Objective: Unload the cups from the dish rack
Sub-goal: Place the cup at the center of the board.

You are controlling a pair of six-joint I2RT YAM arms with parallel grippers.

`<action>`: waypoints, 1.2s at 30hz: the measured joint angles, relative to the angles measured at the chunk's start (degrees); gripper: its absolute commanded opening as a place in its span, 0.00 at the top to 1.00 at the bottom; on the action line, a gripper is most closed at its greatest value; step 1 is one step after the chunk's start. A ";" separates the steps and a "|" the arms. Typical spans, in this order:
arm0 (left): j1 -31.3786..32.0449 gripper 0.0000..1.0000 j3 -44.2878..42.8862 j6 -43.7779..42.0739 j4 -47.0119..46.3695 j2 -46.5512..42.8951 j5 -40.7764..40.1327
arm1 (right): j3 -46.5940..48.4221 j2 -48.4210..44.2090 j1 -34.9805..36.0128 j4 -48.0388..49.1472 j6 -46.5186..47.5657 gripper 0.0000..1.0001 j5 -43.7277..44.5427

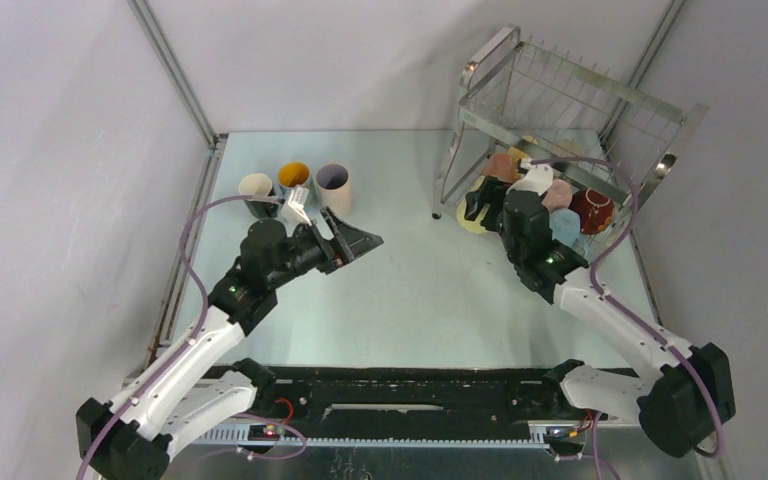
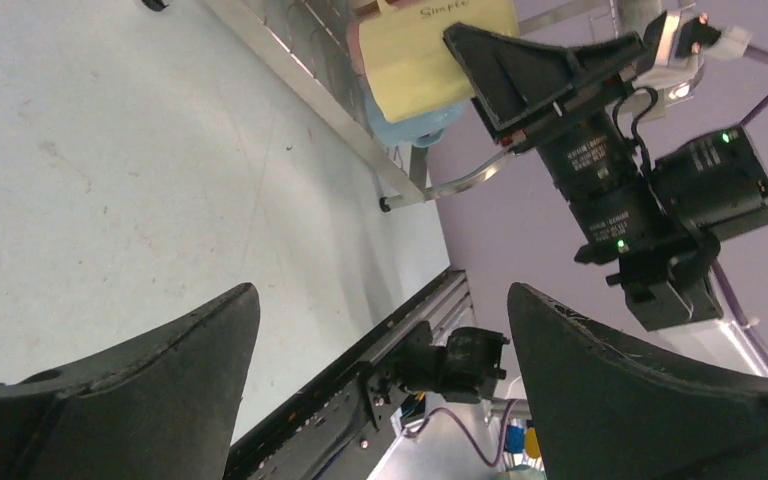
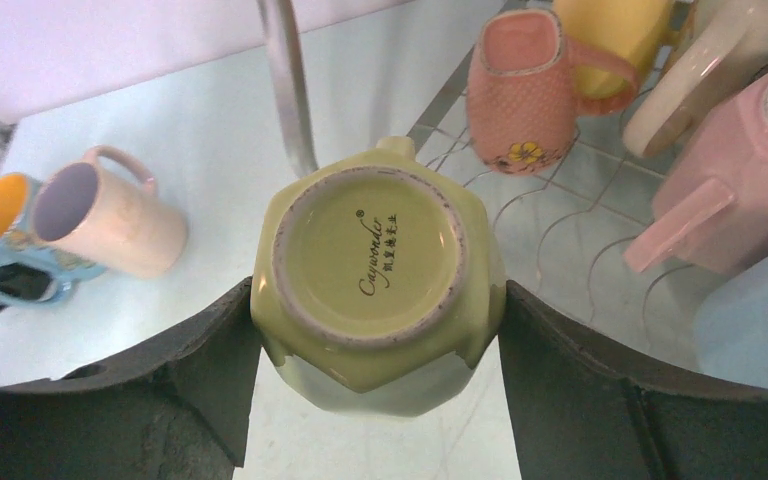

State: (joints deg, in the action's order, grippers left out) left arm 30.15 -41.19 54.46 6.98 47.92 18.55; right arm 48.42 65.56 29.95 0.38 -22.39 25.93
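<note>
The chrome wire dish rack (image 1: 580, 100) stands at the far right. My right gripper (image 1: 482, 205) is at its left end, shut on an upside-down yellow-green mug (image 3: 375, 260), one finger on each side of it; the mug also shows in the top view (image 1: 468, 222). Several mugs sit in the rack: a pink dotted one (image 3: 520, 90), yellow (image 3: 615, 25), cream (image 3: 705, 70), pink (image 3: 750, 170), light blue (image 1: 566, 225) and dark red patterned (image 1: 592, 208). My left gripper (image 1: 335, 228) is open and empty over the table, right of three set-down cups.
Three cups stand at the far left of the table: a cream one with purple inside (image 1: 332, 185), a blue one with orange inside (image 1: 294, 175) and a cream-rimmed dark one (image 1: 257, 188). A small dark foot is on the left leg of the rack. Walls enclose the table.
</note>
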 measured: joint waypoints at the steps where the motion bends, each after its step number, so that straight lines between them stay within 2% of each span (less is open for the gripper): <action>1: -0.02 0.00 0.50 1.14 -1.64 0.52 0.17 | -0.02 -0.83 0.15 -0.79 -0.76 1.00 -0.50; 12: -0.07 0.01 2.78 11.34 -17.40 8.04 3.08 | -0.07 -9.40 4.31 -5.07 -10.84 1.00 -8.02; 21: -0.07 0.09 2.80 20.90 -28.63 12.57 4.81 | -0.07 -10.16 6.27 -5.27 -19.32 1.00 -14.60; 27: -0.07 0.20 2.80 27.12 -35.10 13.53 5.90 | -0.07 -10.14 6.86 -4.81 -23.87 1.00 -18.05; 36: -0.07 0.20 4.66 33.88 -39.47 13.57 6.10 | 0.07 -10.14 6.88 -2.82 -28.59 1.00 -21.99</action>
State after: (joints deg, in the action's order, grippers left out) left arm 30.09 -36.53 88.33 -32.49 61.49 24.64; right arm 48.49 55.42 36.84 -2.44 -50.98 3.95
